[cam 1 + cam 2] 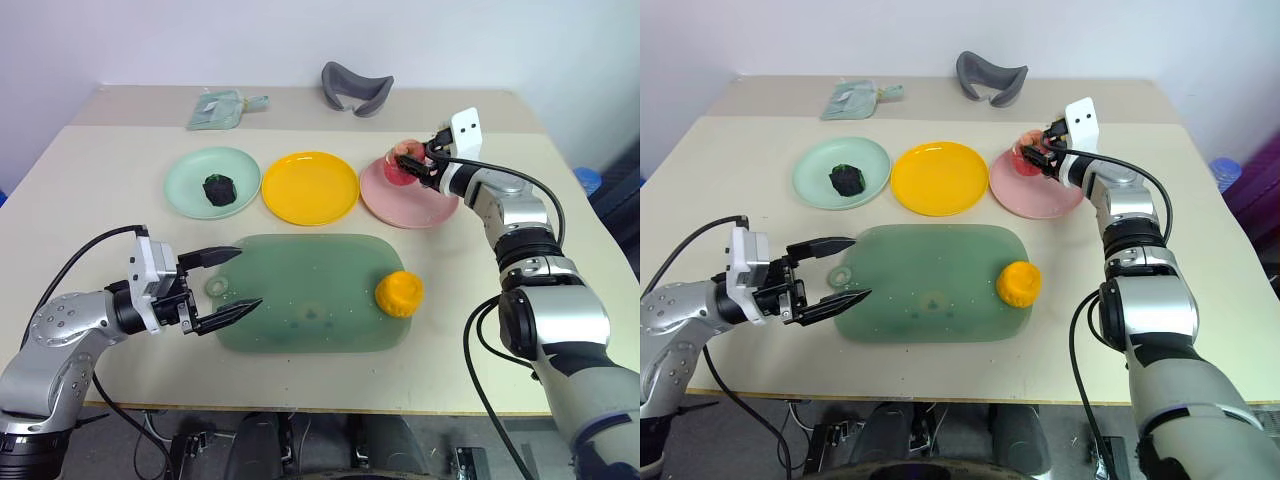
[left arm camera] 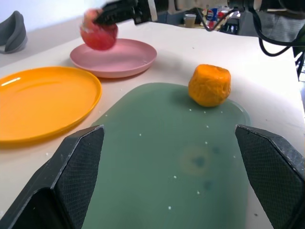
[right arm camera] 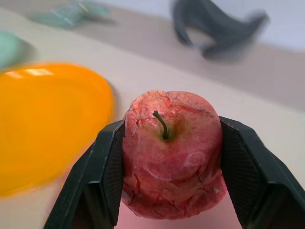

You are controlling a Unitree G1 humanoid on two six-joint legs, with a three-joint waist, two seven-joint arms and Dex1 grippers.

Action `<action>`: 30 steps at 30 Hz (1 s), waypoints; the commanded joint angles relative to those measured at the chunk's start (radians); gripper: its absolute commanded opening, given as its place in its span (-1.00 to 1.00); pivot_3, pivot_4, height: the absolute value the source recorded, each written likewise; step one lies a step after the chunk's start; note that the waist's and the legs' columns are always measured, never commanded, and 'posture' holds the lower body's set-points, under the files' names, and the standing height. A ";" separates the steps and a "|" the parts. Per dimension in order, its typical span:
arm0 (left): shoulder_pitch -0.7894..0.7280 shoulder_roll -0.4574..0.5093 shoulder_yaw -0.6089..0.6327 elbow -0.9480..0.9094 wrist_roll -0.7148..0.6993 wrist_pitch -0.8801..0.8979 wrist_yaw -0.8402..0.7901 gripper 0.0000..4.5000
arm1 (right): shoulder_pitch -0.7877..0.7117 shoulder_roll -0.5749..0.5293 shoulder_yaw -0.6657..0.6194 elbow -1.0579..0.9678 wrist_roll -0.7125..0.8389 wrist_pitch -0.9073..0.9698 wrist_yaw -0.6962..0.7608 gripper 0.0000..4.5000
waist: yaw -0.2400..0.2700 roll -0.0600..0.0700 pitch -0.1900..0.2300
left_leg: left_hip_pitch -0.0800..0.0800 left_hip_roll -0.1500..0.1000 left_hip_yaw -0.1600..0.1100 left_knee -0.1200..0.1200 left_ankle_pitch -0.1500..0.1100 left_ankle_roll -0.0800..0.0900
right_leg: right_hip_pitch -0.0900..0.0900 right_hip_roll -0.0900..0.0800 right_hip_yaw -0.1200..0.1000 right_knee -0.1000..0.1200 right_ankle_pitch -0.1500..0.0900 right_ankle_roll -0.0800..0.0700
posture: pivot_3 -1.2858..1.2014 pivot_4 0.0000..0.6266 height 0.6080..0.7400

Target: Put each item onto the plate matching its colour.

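The right hand (image 1: 412, 160) is clenched on the pink-red apple (image 3: 171, 152), one black finger (image 3: 102, 176) pressed to each side of it and the stem facing the wrist camera. It holds the apple over the far edge of the pink plate (image 1: 405, 200); whether the fruit touches the plate cannot be told. Just beside that hand, toward the robot's left, lies the yellow plate (image 1: 310, 187), bare, and beyond that the mint green plate (image 1: 190, 180) with the dark green-black lump (image 1: 218, 188) sitting on it.

The left hand (image 1: 226, 285) is released, its two fingers spread wide and grasping nothing, held at the near left corner of the translucent green mat (image 1: 300, 290). Straight ahead of this hand, across the mat, the orange-yellow ridged lump (image 1: 399, 293) rests on the mat's far right edge (well apart from the yellow plate, which lies past the mat's far side). The pink plate and the held apple are off to the left of that direction, past the mat's far side.

At the back of the table (image 1: 100, 170), well away from both hands, lie a grey curved piece (image 1: 355, 88) and a small pale green packet (image 1: 222, 108).
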 commanded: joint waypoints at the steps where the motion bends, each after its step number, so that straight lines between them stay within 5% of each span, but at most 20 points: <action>1: -0.004 -0.002 0.004 -0.028 0.000 -0.014 0.008 1.00 | -0.051 -0.017 -0.009 0.056 -0.028 -0.042 0.012 0.22 | -0.001 0.001 0.001 | 0.000 0.000 0.000 0.000 0.000 0.000 | 0.000 0.000 0.000 0.000 0.000 0.000 | 0.03 -0.52 1.00; 5: 0.004 -0.009 0.000 -0.035 0.000 -0.019 0.017 1.00 | -0.053 -0.019 -0.017 0.085 -0.041 -0.056 0.019 0.98 | 0.000 0.003 0.002 | 0.000 0.000 0.000 0.000 0.000 0.000 | 0.000 0.000 0.000 0.000 0.000 0.000 | 0.03 -0.52 1.00; 12: 0.018 -0.015 -0.008 -0.042 -0.010 -0.019 0.015 1.00 | 0.032 -0.079 -0.060 -0.087 0.018 -0.101 0.173 0.98 | 0.004 0.005 0.003 | 0.000 0.000 0.000 0.000 0.000 0.000 | 0.000 0.000 0.000 0.000 0.000 0.000 | 0.03 -0.52 1.00; 17: -0.002 -0.014 -0.026 -0.025 -0.018 -0.016 -0.004 1.00 | 0.299 -0.138 -0.077 -0.533 0.130 0.064 0.322 0.98 | 0.005 0.004 0.003 | 0.000 0.000 -0.001 0.000 0.000 0.000 | 0.001 0.000 0.000 0.000 0.000 0.000 | 0.03 -0.52 1.00; 30: -0.154 -0.023 -0.099 0.094 -0.021 -0.003 -0.093 1.00 | 0.932 -0.272 -0.182 -1.394 0.417 0.557 0.313 0.98 | 0.029 0.005 0.003 | 0.001 0.000 -0.001 0.001 0.000 0.000 | 0.002 0.001 0.000 0.000 0.000 0.000 | 0.03 -0.52 1.00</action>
